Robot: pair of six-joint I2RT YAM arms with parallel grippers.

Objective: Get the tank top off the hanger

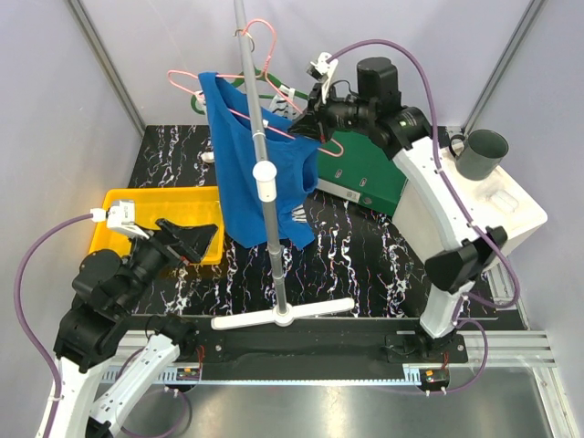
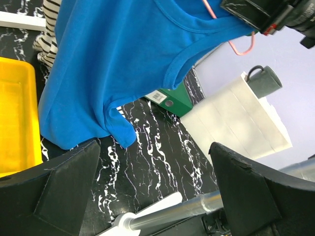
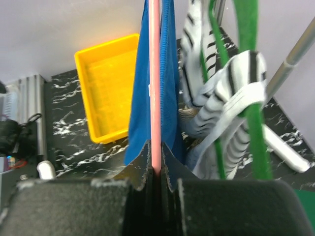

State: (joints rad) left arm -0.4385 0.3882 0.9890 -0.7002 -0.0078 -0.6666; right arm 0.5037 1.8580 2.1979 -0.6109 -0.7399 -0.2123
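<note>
A blue tank top (image 1: 260, 178) hangs on a pink wire hanger (image 1: 260, 36) from the metal rack pole (image 1: 260, 155). It also shows in the left wrist view (image 2: 113, 64) and the right wrist view (image 3: 167, 83). My right gripper (image 1: 308, 123) is shut on the pink hanger's wire (image 3: 155, 83) at the top's right shoulder. My left gripper (image 1: 192, 239) is open and empty, low at the left, apart from the top's hem. A striped garment (image 3: 226, 93) on a green hanger (image 3: 248, 73) hangs just behind.
A yellow tray (image 1: 119, 205) lies at the left by my left gripper. A green binder (image 1: 365, 173), a white box (image 1: 497, 205) and a grey mug (image 1: 481, 153) stand at the right. The rack's white base (image 1: 283, 315) lies at the front centre.
</note>
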